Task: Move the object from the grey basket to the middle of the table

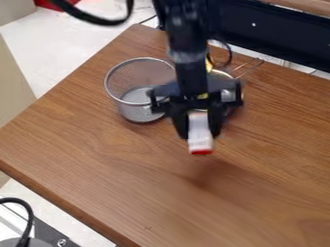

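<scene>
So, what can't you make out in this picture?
All in the camera view:
- White object with a red end: its upper part sits inside the gripper, so I can't name it.
- Mesh basket: right edge, behind the gripper.
- Wire-handled round item: mostly behind the gripper.
- Black cable, lower left: cut off by the left edge.

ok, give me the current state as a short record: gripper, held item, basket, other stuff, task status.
gripper: black, fingers closed around the item
held item: white block-like piece, red lower end; looks raised over the table
source: grey mesh basket, upright, left of the gripper in the picture
other: metal item with a wire handle, partly hidden behind the arm
status: item out of basket, not yet set down
unclear: what exactly the item is
</scene>
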Motion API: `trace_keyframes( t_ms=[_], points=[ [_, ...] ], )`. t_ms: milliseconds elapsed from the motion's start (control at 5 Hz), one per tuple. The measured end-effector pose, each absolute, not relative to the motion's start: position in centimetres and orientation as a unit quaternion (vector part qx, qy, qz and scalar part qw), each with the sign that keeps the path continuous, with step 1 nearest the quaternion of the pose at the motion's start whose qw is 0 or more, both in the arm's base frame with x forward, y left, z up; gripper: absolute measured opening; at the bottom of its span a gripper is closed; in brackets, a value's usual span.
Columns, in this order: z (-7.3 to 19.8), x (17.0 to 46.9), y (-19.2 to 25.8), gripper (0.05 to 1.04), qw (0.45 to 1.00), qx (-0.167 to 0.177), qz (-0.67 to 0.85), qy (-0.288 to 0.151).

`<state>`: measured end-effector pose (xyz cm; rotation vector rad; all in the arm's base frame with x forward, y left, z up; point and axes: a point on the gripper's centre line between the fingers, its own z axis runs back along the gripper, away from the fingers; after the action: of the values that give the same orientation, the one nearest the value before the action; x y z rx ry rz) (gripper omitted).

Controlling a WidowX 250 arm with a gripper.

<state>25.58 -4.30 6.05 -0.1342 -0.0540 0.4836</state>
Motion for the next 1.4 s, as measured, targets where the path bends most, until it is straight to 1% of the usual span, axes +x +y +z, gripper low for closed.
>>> trace_keyframes(
  t_ms=[200, 400, 600, 800, 1000, 1200, 1400],
  points=[
    [4.0, 24.8, -4.1, 0.478, 0.971, -0.055, 0.230, -0.038],
    [2.5, 24.3, -3.6, 0.478, 0.977, -0.043, 0.205, -0.049],
    [2.0, 23.5, -3.7, 0.478, 0.979, -0.045, 0.194, -0.041],
    [1.8, 23.5, -3.7, 0.478, 0.979, -0.042, 0.195, -0.047],
    [1.4, 23.3, -3.7, 0.481, 0.979, -0.032, 0.193, -0.063],
    [1.4, 23.1, -3.9, 0.529, 0.980, -0.035, 0.188, -0.052],
    [1.5, 22.9, -3.7, 0.845, 0.980, -0.032, 0.190, -0.042]
  ],
)
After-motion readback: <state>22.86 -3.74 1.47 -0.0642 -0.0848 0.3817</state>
